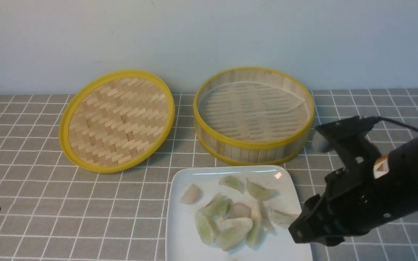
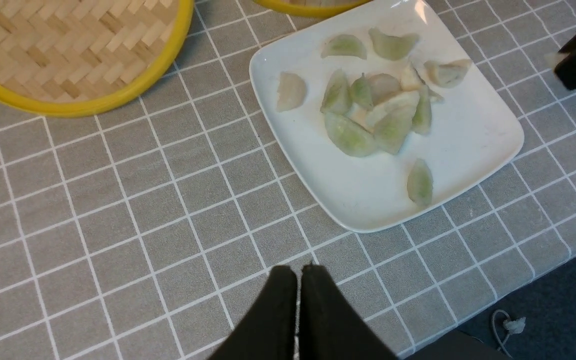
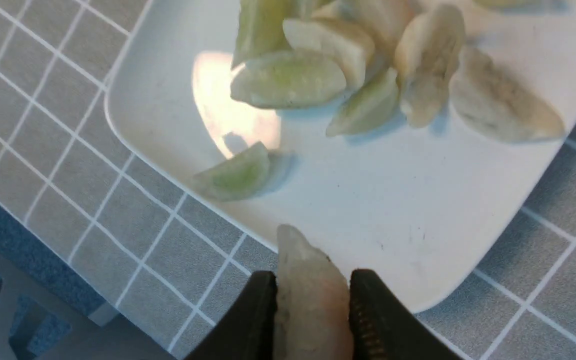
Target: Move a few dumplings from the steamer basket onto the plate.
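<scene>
The steamer basket (image 1: 253,115) stands at the back, and no dumplings show in it. The white plate (image 1: 180,232) lies in front of it with several pale green and pinkish-white dumplings (image 1: 230,219) heaped on it. My right gripper (image 3: 310,275) is shut on a pinkish-white dumpling (image 3: 307,255), held just above the plate's (image 3: 393,200) near right corner. In the front view the right gripper (image 1: 298,232) hides that dumpling. My left gripper (image 2: 298,271) is shut and empty, above the tablecloth to the left of the plate (image 2: 468,135).
The flat woven lid (image 1: 116,119) lies left of the basket, tilted against the wall; it also shows in the left wrist view (image 2: 68,45). A grey checked cloth covers the table. The table's front edge (image 3: 68,280) runs close to the plate.
</scene>
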